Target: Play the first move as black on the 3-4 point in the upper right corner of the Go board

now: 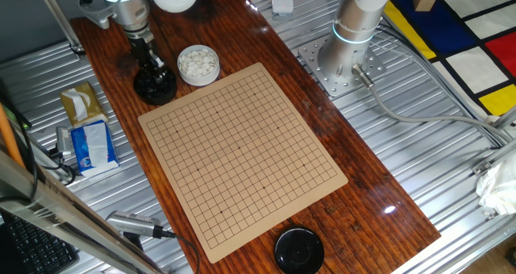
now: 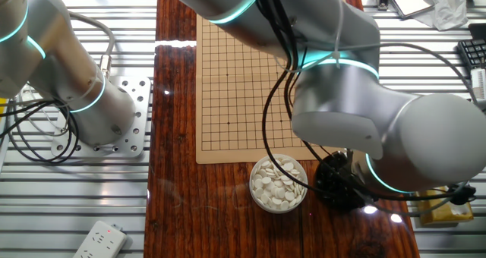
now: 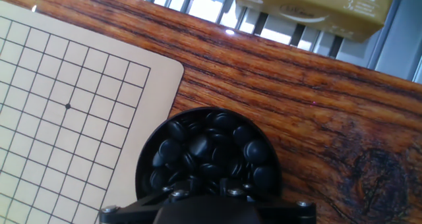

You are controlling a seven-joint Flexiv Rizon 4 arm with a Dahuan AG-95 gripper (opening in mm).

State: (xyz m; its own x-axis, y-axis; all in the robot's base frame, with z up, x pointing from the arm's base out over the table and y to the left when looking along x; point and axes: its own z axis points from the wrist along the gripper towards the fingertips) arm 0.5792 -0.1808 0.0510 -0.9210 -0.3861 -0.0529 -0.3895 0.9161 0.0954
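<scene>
— Where is the black stone for the first move?

— None is singled out. The black stones (image 3: 210,150) lie heaped in a round black bowl (image 3: 146,159), directly beneath the pincer. They are round, so no long axis or heading can be read from them.

— And the pincer itself?

— The pincer (image 1: 151,64) hangs over that bowl, fingers pointing down into it. In the hand view only the dark base of the pincer (image 3: 204,196) shows at the bottom edge, low over the pile. Whether the fingers are apart or together I cannot tell, nor whether they touch or hold a stone; the tips are hidden in every view.

— What lies around it?

— Just beside the pincer sits a white bowl (image 1: 197,64) of white stones, touching or nearly touching the Go board (image 1: 242,149). The board's nearest rounded corner (image 3: 173,69) is close beside the black bowl, and no stone shows on its grid. Everything rests on a dark wooden table (image 1: 355,201). Beyond the pincer, away from the board, stands a yellowish cardboard box (image 3: 310,10) at the table's edge. Well away from the pincer, past the board's opposite end, lies a black lid (image 1: 299,250). The arm's base (image 1: 343,60) is bolted across the board from the pincer.
</scene>
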